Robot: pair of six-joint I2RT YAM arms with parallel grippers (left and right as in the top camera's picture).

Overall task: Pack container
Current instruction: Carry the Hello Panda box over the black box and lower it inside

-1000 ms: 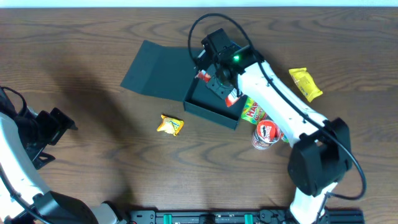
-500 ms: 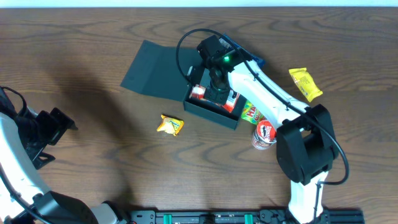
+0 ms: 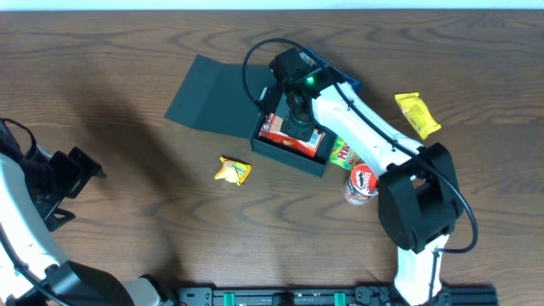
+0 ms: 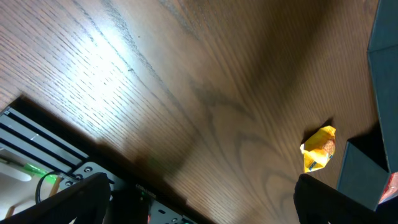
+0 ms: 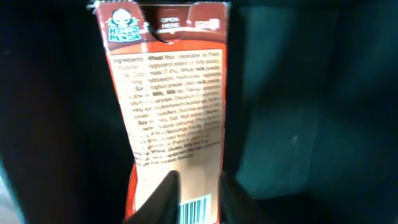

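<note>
The container [image 3: 289, 160] is found a little right of the desk's [image 3: 127, 51] middle, nearer the far edge than the near one, turned askew to the desk edges. Its flap lid [image 3: 212, 95] is laid open flat toward the far-left corner, so the long axis of lid and tray runs from far left to near right. A red-and-white carton [image 3: 276, 130] is laid inside, lengthwise along the near wall. The right gripper [image 5: 199, 198] is held over this carton, its fingers [image 5: 163, 196] drawn close together; whether anything is clamped cannot be told. The left gripper [image 4: 200, 190] is kept by the left edge, jaws spread wide and empty. A small yellow packet [image 3: 232, 171] is seen just beside the container's near-left corner; a green packet [image 3: 344, 153] and a red-lidded can [image 3: 363, 181] are set at its right.
</note>
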